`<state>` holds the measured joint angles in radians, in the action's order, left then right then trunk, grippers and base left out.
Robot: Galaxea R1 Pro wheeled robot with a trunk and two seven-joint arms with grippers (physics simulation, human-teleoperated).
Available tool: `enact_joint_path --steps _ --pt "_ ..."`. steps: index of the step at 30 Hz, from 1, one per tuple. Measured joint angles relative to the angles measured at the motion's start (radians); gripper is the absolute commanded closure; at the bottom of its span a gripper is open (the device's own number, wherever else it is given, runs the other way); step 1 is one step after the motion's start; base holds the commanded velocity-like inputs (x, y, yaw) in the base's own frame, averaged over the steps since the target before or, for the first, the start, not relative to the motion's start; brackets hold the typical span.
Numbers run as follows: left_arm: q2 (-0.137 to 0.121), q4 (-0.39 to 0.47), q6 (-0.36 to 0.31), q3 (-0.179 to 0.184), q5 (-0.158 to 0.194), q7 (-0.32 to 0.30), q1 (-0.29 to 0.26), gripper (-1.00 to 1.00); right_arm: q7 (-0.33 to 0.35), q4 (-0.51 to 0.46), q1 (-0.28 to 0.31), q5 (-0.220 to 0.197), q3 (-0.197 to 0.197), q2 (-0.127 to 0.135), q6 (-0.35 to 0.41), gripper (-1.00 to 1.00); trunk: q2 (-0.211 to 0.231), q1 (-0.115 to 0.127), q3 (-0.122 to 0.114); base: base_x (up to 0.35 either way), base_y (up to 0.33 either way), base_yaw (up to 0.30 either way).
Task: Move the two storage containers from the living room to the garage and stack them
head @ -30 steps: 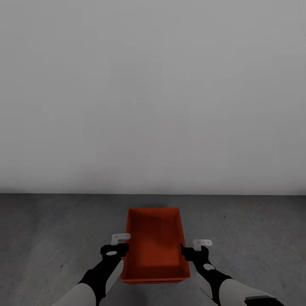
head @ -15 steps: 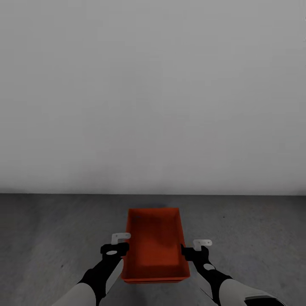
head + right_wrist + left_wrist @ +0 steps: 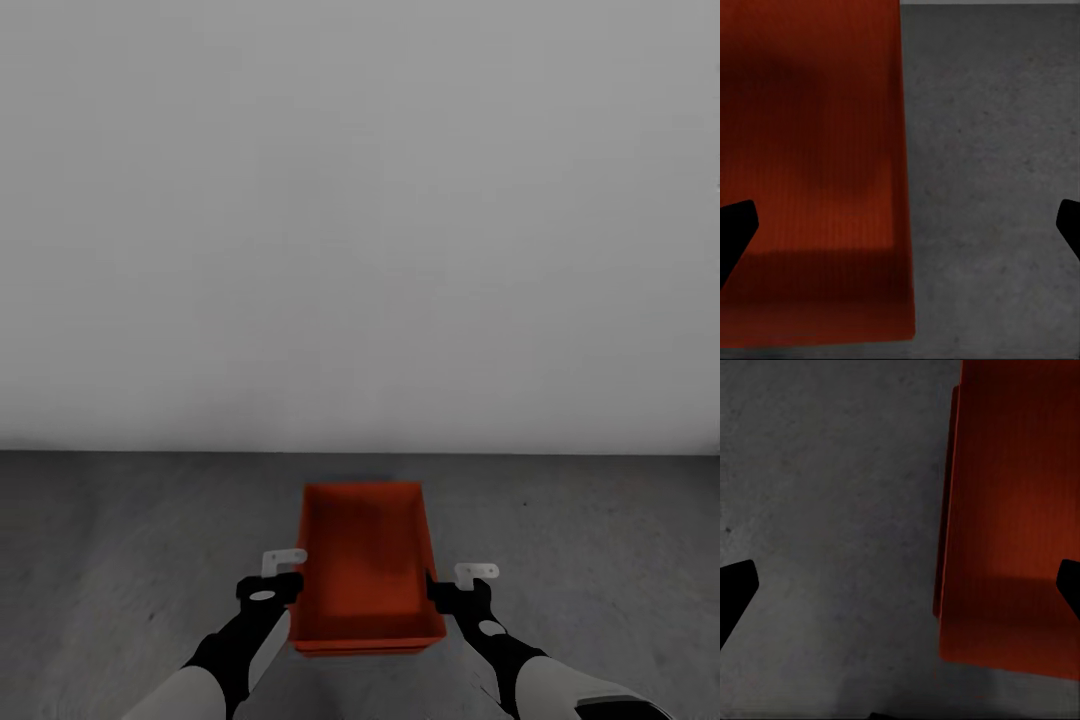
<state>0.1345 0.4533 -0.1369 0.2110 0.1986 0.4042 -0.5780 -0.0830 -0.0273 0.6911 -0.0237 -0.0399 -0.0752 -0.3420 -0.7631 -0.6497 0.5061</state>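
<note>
Head view: red-orange storage container sits on the rough dark grey concrete floor near a plain white-grey wall. Open-topped rectangular box, thin smooth walls. A second rim edge shows just under it, so I count two, stacked. My left gripper and right gripper flank the long sides, both spread wide, holding nothing.

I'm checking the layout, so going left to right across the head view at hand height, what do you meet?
Left hand → red-orange open-topped rectangular storage container → right hand, all above the dark grey concrete floor.
</note>
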Motion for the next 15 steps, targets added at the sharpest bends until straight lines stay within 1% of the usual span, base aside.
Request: enact_joint_path --steps 2,5,6,7,15 --pt "0.000 -0.002 0.000 0.000 0.010 0.000 0.000 -1.00 0.000 0.000 0.000 0.000 0.000 0.000 0.000 -1.00 0.000 0.000 0.000 -0.325 0.008 0.000" --pt "0.000 -0.005 -0.001 0.000 0.033 0.000 0.000 -1.00 0.000 0.000 0.000 0.000 0.000 0.000 0.000 -1.00 0.000 0.000 0.000 -0.339 0.003 0.000" --pt "0.000 -0.007 0.000 0.001 0.051 -0.001 0.000 -1.00 0.000 0.000 0.000 0.000 0.000 0.000 0.000 -1.00 0.000 0.000 0.000 -0.345 0.001 0.000" --pt "0.000 -0.008 0.000 0.001 0.056 -0.001 0.000 -1.00 0.000 0.000 0.000 0.000 0.000 0.000 0.000 -1.00 0.000 0.000 0.000 -0.345 0.001 0.000" --pt "0.000 -0.012 -0.001 0.001 0.066 -0.002 0.000 -1.00 0.000 0.000 0.000 0.000 0.000 -0.001 0.000 -1.00 0.000 0.000 0.000 -0.347 0.000 0.000"
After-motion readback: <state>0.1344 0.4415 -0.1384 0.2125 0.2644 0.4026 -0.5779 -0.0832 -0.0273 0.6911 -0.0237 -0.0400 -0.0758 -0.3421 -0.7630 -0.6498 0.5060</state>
